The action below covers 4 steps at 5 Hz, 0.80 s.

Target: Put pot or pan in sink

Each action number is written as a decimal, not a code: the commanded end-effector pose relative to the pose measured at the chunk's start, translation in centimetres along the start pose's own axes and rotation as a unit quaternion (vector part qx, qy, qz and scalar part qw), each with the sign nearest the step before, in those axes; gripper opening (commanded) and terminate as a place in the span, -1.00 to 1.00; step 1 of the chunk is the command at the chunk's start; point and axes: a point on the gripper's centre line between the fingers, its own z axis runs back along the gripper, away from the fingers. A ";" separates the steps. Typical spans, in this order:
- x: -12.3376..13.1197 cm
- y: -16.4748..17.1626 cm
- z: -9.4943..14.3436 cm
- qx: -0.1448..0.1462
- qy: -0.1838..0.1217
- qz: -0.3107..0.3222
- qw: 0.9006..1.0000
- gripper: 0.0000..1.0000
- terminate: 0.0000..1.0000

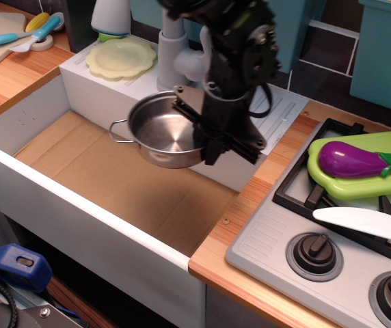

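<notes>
The shiny steel pot [160, 131] hangs in the air over the right back part of the sink [113, 178], above its brown floor. One wire loop handle sticks out on its left side. My black gripper [206, 142] is shut on the pot's right rim and carries it. The pot's right handle is hidden behind the gripper. The sink has tall white walls and a grey faucet [178, 58] on its back ledge.
A pale yellow plate [121, 57] lies on the back ledge left of the faucet. To the right is the grey stove top [332, 239] with a green board, a purple eggplant [356, 159] and a white knife [363, 223]. Utensils lie at the far left.
</notes>
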 end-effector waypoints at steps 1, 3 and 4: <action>-0.1 0.5 -2.5 -0.004 -0.035 0.029 0.999 -1.00 -1.00; -0.3 0.2 -5.7 -0.051 -0.054 0.066 0.995 1.00 -1.00; -0.3 0.2 -5.7 -0.051 -0.054 0.066 0.995 1.00 -1.00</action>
